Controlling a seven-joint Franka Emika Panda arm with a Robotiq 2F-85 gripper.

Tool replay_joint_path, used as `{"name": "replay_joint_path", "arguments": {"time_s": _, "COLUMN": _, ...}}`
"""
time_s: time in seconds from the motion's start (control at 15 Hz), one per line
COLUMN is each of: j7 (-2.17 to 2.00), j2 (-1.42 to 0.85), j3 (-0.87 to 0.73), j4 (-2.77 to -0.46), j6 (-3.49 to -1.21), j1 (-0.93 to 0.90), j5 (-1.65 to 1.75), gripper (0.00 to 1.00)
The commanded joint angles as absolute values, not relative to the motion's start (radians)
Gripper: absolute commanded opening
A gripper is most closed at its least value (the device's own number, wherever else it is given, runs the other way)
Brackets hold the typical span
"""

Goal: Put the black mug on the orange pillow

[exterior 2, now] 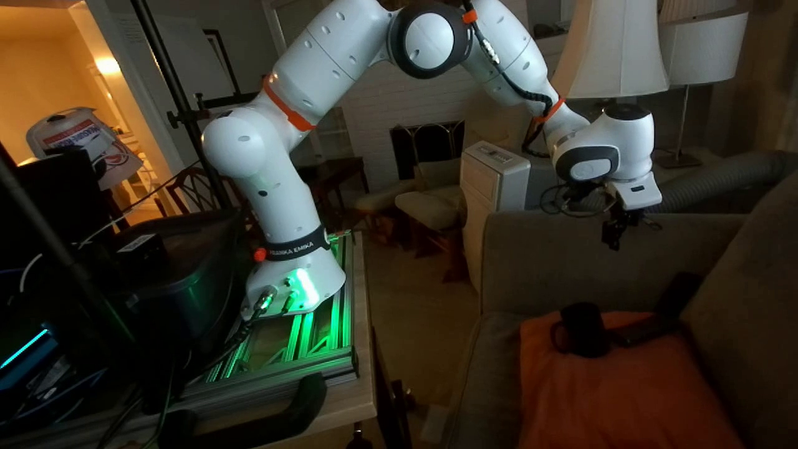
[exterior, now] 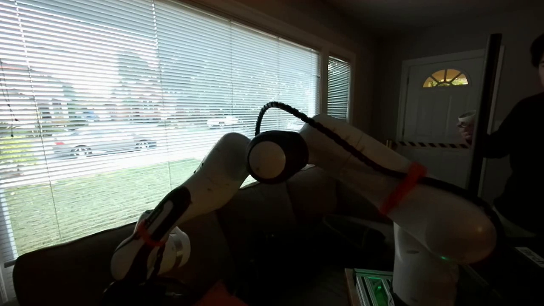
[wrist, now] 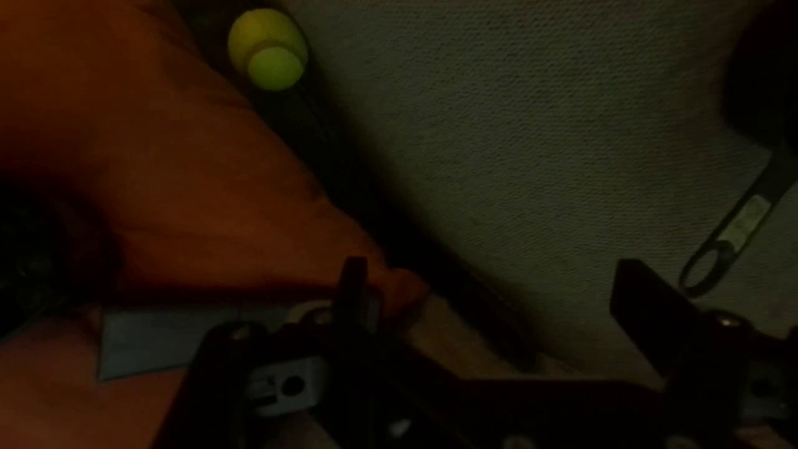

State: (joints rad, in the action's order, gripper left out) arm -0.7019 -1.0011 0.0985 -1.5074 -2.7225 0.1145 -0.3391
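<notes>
The black mug (exterior 2: 586, 330) stands on the orange pillow (exterior 2: 623, 399) in an exterior view, its handle to the left. The pillow also shows as an orange sliver in an exterior view (exterior: 219, 296) and fills the left of the wrist view (wrist: 187, 181). A dark round shape at the wrist view's left edge may be the mug; it is too dark to tell. My gripper (exterior 2: 616, 240) hangs above the sofa, higher than the mug and apart from it. In the wrist view the gripper (wrist: 489, 269) has its fingers wide apart with nothing between them.
A dark object (exterior 2: 645, 330) lies beside the mug, and a black block (exterior 2: 679, 294) stands near the sofa back (exterior 2: 754, 299). A sofa arm (exterior 2: 611, 268) rises behind. The wrist view shows a yellow-green ball (wrist: 268, 50), a grey flat object (wrist: 165, 340) and a dark strap (wrist: 742, 224).
</notes>
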Motion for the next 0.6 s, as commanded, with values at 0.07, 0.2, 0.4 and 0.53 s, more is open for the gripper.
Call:
{"name": "replay_joint_path", "arguments": {"time_s": 0.07, "j7": -0.497, "j2": -1.048, "j3": 0.130, "j4": -1.415, "j6": -2.767, "j1": 0.110, "j5": -0.361, "gripper": 1.00}}
{"name": "replay_joint_path", "arguments": {"time_s": 0.2, "j7": -0.402, "j2": -1.075, "j3": 0.156, "j4": -1.379, "j6": -2.820, "j1": 0.115, "j5": -0.370, "gripper": 1.00}}
{"name": "replay_joint_path", "arguments": {"time_s": 0.4, "j7": -0.322, "j2": -1.138, "j3": 0.186, "j4": -1.314, "j6": -2.887, "j1": 0.116, "j5": -0.367, "gripper": 1.00}}
{"name": "replay_joint_path", "arguments": {"time_s": 0.53, "j7": -0.337, "j2": -1.178, "j3": 0.186, "j4": -1.270, "j6": -2.905, "j1": 0.103, "j5": -0.374, "gripper": 1.00}}
